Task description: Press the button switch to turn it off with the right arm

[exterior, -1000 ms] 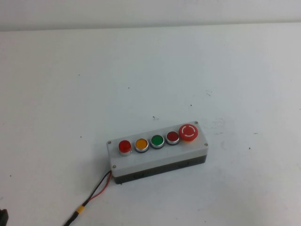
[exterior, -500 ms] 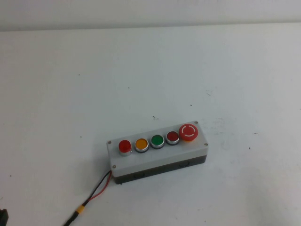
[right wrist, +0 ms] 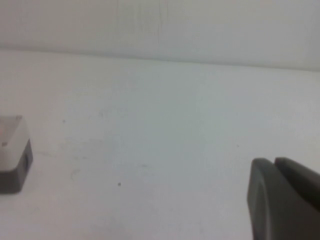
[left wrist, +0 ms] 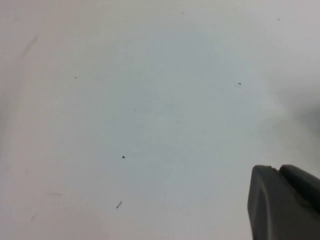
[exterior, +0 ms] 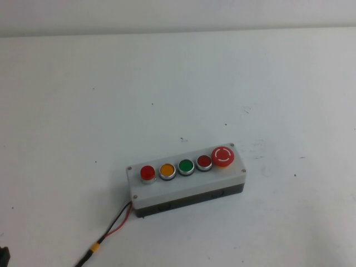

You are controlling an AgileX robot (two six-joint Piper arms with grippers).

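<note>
The grey five-button box point(exterior: 189, 191) lies on the white table in the high view. The button switch point(exterior: 147, 173) is the bright-red flat button at the box's left end, beside the orange button point(exterior: 167, 171). Nothing touches it. Neither arm shows in the high view. My right gripper point(right wrist: 274, 161) shows only in the right wrist view, shut and empty, low over bare table to the right of the box, whose end point(right wrist: 12, 150) shows at that view's edge. My left gripper point(left wrist: 276, 169) is shut and empty over bare table in the left wrist view.
A green button point(exterior: 186, 166), a darker red button point(exterior: 204, 162) and a big red mushroom button point(exterior: 223, 156) follow along the box. Red and black wires point(exterior: 114, 225) leave its left end toward the front edge. A dark object point(exterior: 3, 256) sits at the front left corner.
</note>
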